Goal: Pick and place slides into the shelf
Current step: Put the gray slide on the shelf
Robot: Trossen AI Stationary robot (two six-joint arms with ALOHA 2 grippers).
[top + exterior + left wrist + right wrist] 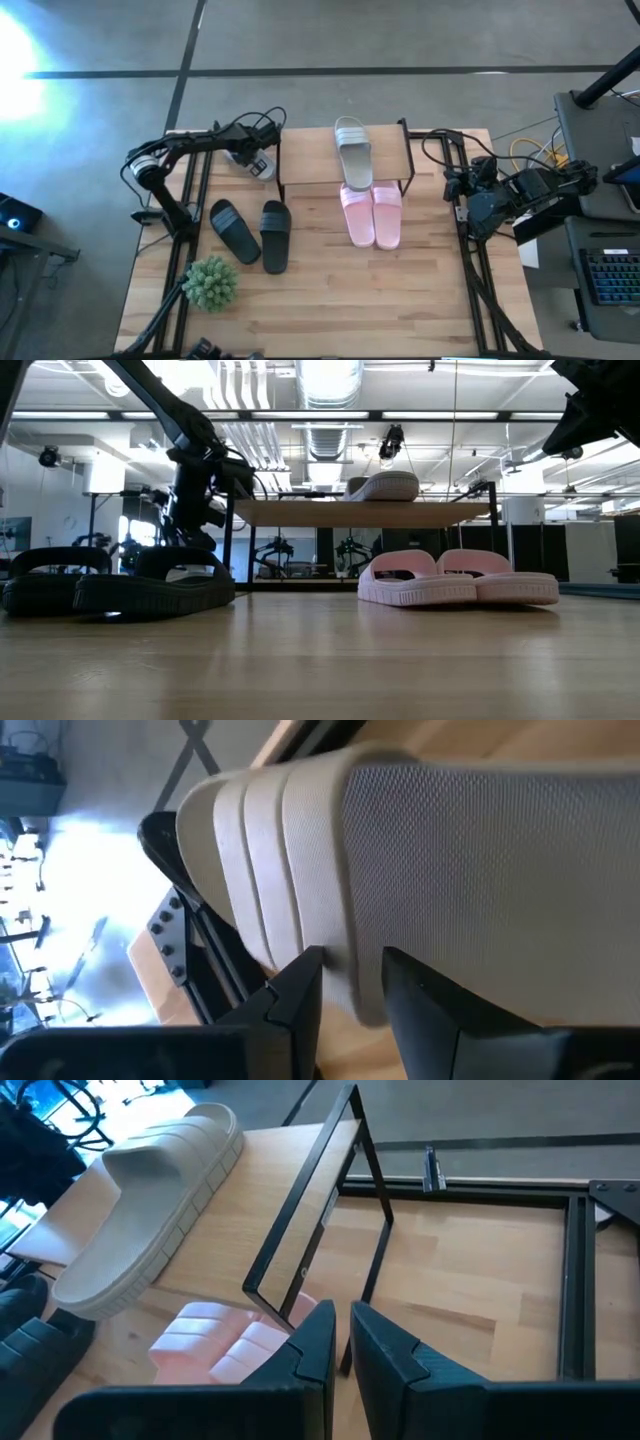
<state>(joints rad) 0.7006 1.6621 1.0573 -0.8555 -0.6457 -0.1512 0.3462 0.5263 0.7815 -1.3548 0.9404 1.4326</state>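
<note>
My left gripper (256, 160) is at the table's far left, beside the shelf's (310, 168) left legs, part open at a light grey-white slide (470, 850). The other grey-white slide (352, 150) lies sole-down on the shelf board (300, 512). The pink pair (372, 215) sits side by side on the table, its toes under the shelf's near edge. The black pair (250, 232) lies on the table to the left of the pink pair. My right gripper (340, 1335) hovers shut to the right of the shelf, touching nothing. My left gripper is not yet pinching the grey-white slide's side edge (365, 995), just beside its ribbed strap (260, 860). One finger (300, 990) is on the strap side and the other on the textured face.
A green spiky plant ball (210, 283) stands near the table's near-left corner. Black metal frame rails run along the table's left and right sides (470, 260). Bare wood lies between the slides and the near edge. A desk with a keyboard (610, 275) is beyond the table's right edge.
</note>
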